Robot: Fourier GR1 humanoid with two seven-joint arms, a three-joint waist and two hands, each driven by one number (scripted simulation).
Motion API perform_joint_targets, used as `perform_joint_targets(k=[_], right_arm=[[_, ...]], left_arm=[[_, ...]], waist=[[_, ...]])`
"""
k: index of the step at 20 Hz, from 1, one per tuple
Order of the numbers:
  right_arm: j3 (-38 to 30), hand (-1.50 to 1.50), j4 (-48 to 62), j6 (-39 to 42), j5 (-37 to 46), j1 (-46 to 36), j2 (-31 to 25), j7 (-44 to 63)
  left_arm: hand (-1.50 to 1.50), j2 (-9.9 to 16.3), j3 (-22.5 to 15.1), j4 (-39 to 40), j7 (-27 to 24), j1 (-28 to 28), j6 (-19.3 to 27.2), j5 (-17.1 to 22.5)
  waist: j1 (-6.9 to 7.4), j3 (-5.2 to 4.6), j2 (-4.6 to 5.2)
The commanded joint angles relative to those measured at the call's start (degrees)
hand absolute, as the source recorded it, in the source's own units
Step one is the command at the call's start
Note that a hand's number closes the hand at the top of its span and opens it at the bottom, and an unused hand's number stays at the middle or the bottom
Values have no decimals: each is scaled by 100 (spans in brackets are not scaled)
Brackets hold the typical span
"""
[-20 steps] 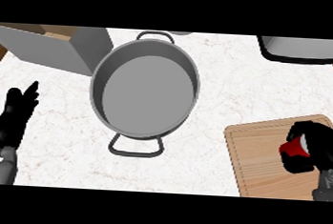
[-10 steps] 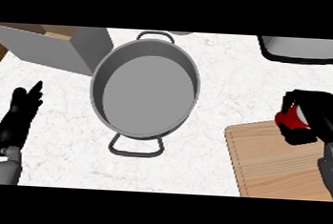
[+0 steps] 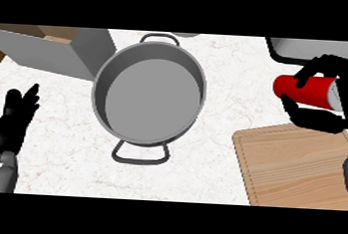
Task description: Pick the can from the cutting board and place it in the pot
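Observation:
A red can (image 3: 303,91) lies sideways in my right hand (image 3: 326,103), whose fingers and thumb curl round it, held above the counter just beyond the far edge of the wooden cutting board (image 3: 296,168). The grey pot (image 3: 150,91) with two loop handles stands at the centre, left of the can, and its inside holds nothing. My left hand (image 3: 13,123) rests open at the left edge, fingers pointing up, well away from the pot.
An open cardboard box (image 3: 48,47) stands at the back left, close to the pot's rim. A grey appliance with a dark edge (image 3: 306,48) sits at the back right, just behind the raised can.
My right hand has lifted the can off the cutting board and carried it up and away from me, towards the back right. The left hand has stayed put.

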Motion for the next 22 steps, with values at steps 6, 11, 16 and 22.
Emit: perform_joint_targets(k=[6,11,16,22], right_arm=[[405,150,-1217,927,-279,-1522,417,1558],[816,150,-860,1509,-424,-2530,830,2512],[751,150,18,1794,-505,-3640,1215,3262],[1056,150,1758,1091,-92,-4062,1893,2896]], left_arm=[[0,-8,68,78,-232,197,-89,2],[0,-203,-185,-479,240,121,45,-172],[0,-74,18,-227,-54,226,-119,-35],[0,-84,91,-47,-212,170,-267,116]], waist=[[55,-7,11],[91,-5,9],[99,-6,11],[133,-7,40]])
